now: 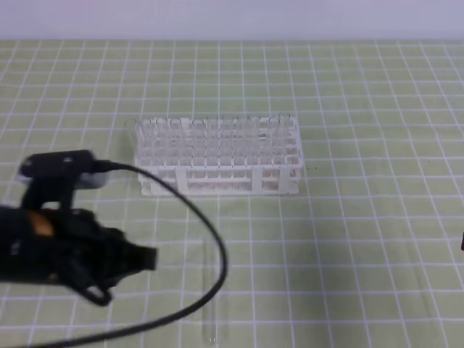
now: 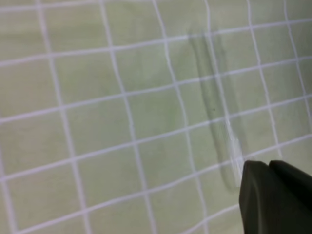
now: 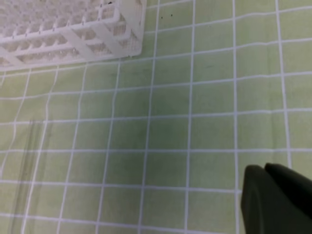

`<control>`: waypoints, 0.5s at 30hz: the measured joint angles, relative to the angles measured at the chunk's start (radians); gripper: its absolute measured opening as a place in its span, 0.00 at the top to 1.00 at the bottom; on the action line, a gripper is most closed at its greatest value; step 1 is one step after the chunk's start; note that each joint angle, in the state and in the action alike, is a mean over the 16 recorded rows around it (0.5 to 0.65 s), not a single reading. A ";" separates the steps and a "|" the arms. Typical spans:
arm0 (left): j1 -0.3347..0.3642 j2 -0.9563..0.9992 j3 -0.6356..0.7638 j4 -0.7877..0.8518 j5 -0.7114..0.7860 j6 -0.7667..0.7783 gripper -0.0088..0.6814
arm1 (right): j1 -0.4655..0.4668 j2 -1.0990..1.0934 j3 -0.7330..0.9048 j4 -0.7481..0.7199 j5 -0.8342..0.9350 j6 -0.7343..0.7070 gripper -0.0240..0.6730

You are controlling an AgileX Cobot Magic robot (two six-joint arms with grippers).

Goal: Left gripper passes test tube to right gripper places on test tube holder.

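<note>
Lying flat at the near edge of the worktop [image 1: 377, 275], the test tube [image 1: 215, 290] is a faint clear streak on the green checked cloth, running lengthwise away from the camera, with one end close to the bottom of the exterior high view. Nothing holds it. Just to its left hangs the left tool [image 1: 148, 259], its black jaws pressed together and empty, a black cable [image 1: 210, 239] looping from the arm across the tube's line. In the left wrist view the tube [image 2: 214, 107] lies just ahead of the closed jaw tips, near but apart from them. The right tool [image 3: 280, 200] shows only in its own wrist view, likewise closed with nothing in it; from there the tube [image 3: 31, 170] sits well off to the left edge.

By the look of it, the tube is thin glass: light, stiff, smooth and fragile, and being round it would roll readily if nudged sideways. Taking it across its middle, jaws square to its length, seems best, with gentle pressure, leaving a free end for the other tool to take at the handover.

Farther back, well apart from the tube, stands the test tube holder [image 1: 217, 156], a white lattice rack.
</note>
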 joint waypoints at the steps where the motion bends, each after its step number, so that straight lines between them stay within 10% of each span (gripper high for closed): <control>1: -0.023 0.030 -0.016 0.001 0.007 -0.012 0.99 | 0.000 0.006 0.000 0.009 0.000 -0.013 0.99; 15: -0.161 0.348 -0.250 -0.008 0.183 -0.098 0.82 | 0.000 0.020 0.000 0.066 0.005 -0.088 0.99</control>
